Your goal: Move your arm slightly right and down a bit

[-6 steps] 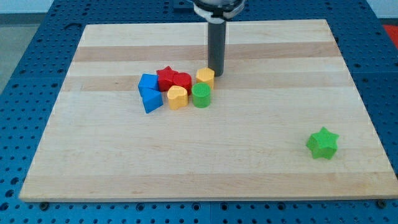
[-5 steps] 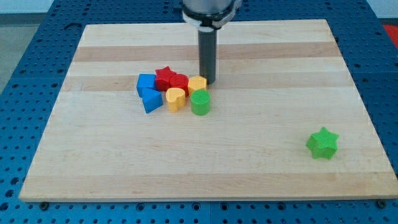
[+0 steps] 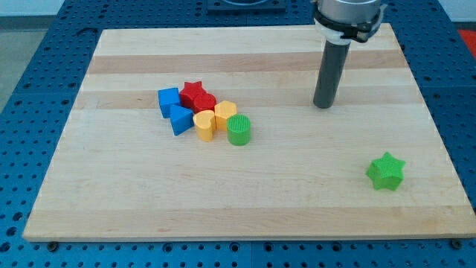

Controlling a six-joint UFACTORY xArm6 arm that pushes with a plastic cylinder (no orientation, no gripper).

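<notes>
My tip (image 3: 323, 106) rests on the wooden board (image 3: 245, 201), right of centre, well apart from every block. A tight cluster lies to its left: a blue cube (image 3: 169, 100), a blue wedge-like block (image 3: 180, 120), a red star (image 3: 193, 93), a second red block (image 3: 206, 103), a yellow heart-like block (image 3: 204, 126), a yellow hexagonal block (image 3: 225, 114) and a green cylinder (image 3: 239, 129). A green star (image 3: 385, 171) sits alone below and right of the tip.
The board lies on a blue perforated table (image 3: 30, 74). The rod hangs from the arm's mount (image 3: 348, 15) at the view's top right.
The tip has left the cluster's right side and moved far to the right. The cluster has shifted a little to the left and down, and the yellow hexagonal block is pushed in closer.
</notes>
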